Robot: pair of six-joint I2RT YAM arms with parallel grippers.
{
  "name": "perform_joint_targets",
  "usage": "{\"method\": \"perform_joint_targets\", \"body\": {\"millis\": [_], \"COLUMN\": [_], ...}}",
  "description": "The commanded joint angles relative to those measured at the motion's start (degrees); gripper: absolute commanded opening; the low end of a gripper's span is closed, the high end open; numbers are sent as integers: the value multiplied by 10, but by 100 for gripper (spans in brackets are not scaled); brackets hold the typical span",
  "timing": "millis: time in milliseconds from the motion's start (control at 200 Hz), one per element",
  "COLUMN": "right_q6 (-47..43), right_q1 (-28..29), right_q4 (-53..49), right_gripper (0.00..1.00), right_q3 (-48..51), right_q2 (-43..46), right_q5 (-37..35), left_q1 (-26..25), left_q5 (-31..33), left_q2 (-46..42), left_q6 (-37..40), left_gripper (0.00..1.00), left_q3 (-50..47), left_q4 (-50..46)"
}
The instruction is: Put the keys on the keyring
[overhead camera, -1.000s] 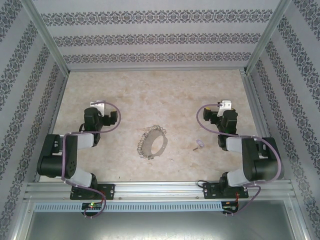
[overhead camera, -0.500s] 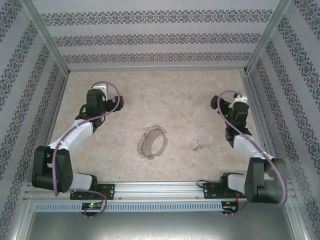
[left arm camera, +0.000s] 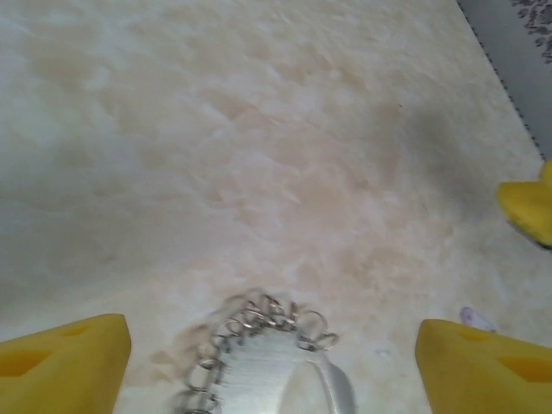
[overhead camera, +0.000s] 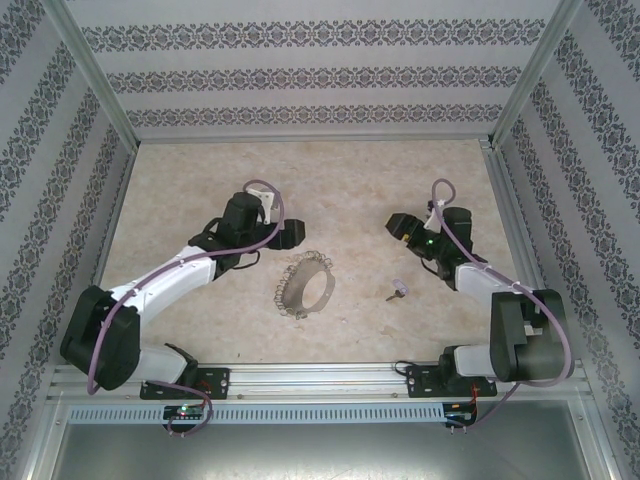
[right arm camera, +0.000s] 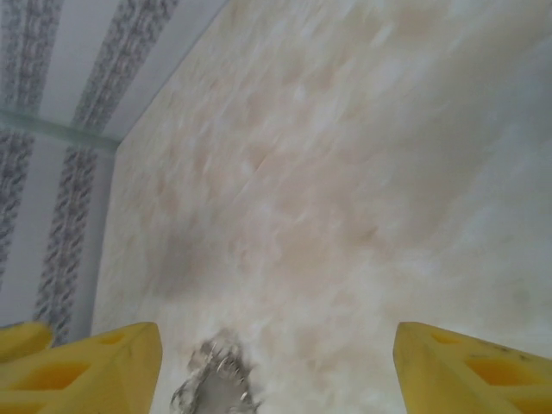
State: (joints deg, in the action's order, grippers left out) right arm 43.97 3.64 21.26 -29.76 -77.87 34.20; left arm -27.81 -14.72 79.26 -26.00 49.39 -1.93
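The keyring [overhead camera: 305, 285], a thin grey hoop strung with small silvery pieces, lies flat mid-table. One of the keys [overhead camera: 398, 290], tiny with a pale lilac head, lies to its right. My left gripper [overhead camera: 291, 233] hovers just behind the ring, open and empty. In the left wrist view the ring [left arm camera: 259, 366] sits low between the yellow fingertips [left arm camera: 65, 362], and the key [left arm camera: 476, 317] shows near the right finger. My right gripper [overhead camera: 397, 227] is open behind the key. The right wrist view has the blurred ring [right arm camera: 216, 379] low on the left, between that gripper's fingers [right arm camera: 474, 366].
Patterned walls and metal frame posts [overhead camera: 510, 100] enclose the beige table [overhead camera: 330, 180] on three sides. A metal rail [overhead camera: 320, 380] with the arm bases runs along the near edge. The two grippers face each other about three hands' widths apart.
Both arms swung inward from the outer sides of the table to the middle, the left towards the keyring and the right towards the key. Ring and key have not moved.
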Motion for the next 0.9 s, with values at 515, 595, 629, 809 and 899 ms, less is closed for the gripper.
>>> {"method": "perform_joint_targets", "body": {"millis": [515, 595, 629, 809, 899], "right_q6": [51, 50, 50, 48, 46], "right_q1": [134, 134, 134, 132, 130], "right_q4": [-9, -10, -11, -7, -8], "right_gripper": [53, 53, 53, 53, 53], "right_q3": [-56, -57, -58, -60, -61], "right_q2": [-80, -80, -81, -85, -83], "right_q5": [-3, -6, -5, -4, -2], "left_q1": [-75, -82, -85, -93, -94], "left_q5": [-161, -161, -159, -137, -133], "left_q2": [212, 222, 226, 242, 244], "left_q6": [37, 48, 53, 67, 67], "left_gripper": [34, 33, 32, 28, 27], "left_q3": [84, 89, 90, 85, 79], "left_q4": [45, 45, 45, 43, 50]}}
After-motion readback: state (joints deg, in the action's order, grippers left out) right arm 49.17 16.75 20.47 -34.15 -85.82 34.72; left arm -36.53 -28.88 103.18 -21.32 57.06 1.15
